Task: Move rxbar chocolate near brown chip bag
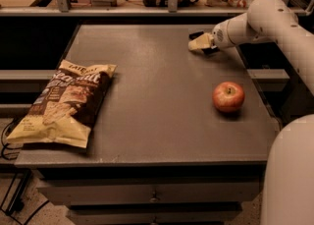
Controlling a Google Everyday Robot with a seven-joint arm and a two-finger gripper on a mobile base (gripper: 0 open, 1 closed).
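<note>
Matt table, crinkly brown chip bag, smooth plastic end effector at rear

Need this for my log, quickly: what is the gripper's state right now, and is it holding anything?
Gripper: low at the table's far right, at the rxbar chocolate; open, closed or holding cannot be told.

Table — brown chip bag left, apple right — end effector far-right.

Dim light, grey drawered table, cluttered shelf behind
</note>
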